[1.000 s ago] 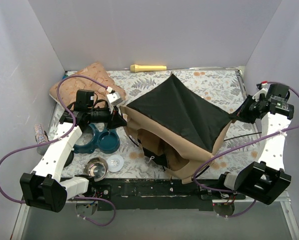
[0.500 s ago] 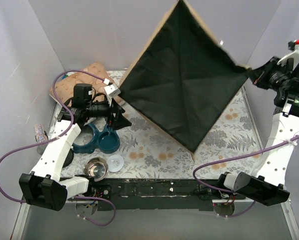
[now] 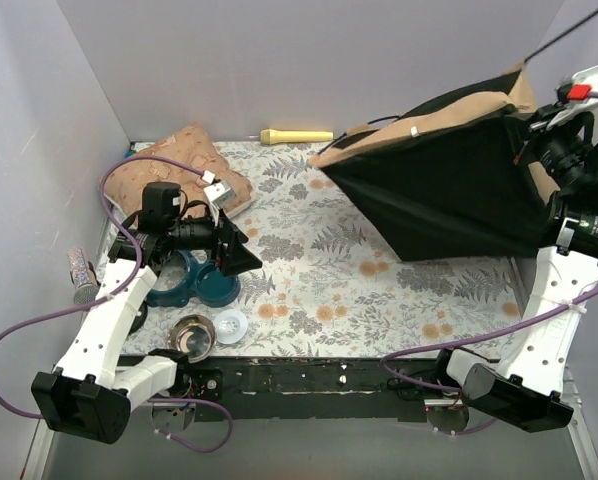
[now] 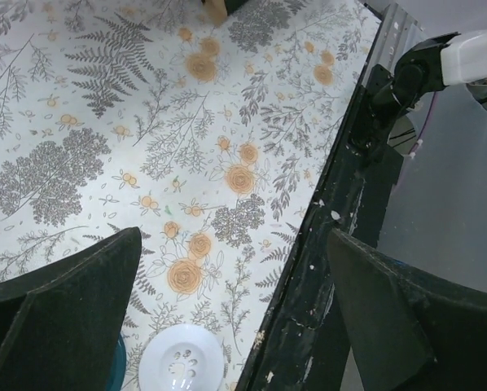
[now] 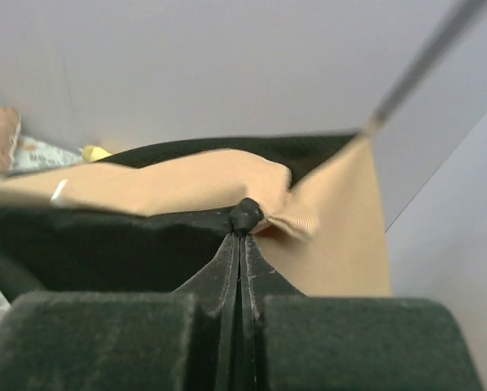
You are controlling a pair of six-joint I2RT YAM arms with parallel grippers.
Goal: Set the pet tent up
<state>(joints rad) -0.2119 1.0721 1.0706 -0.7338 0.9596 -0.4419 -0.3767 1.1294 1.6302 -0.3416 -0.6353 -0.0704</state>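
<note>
Your right gripper (image 5: pixel 242 244) clamps one corner of the large tan-and-black fabric pet tent (image 3: pixel 449 190), left gripper (image 4: pixel 234 244) spread empty; that lone pinch could slip.

Tan-and-black fabric pet tent (image 3: pixel 449 190) hangs raised over the right rear of the floral-print table mat (image 3: pixel 319 290), one corner clamped in the right gripper (image 3: pixel 535 135). The left gripper (image 3: pixel 241 252) hovers spread, well apart from the tent, beside the blue plastic double bowl (image 3: pixel 204 283).
</note>
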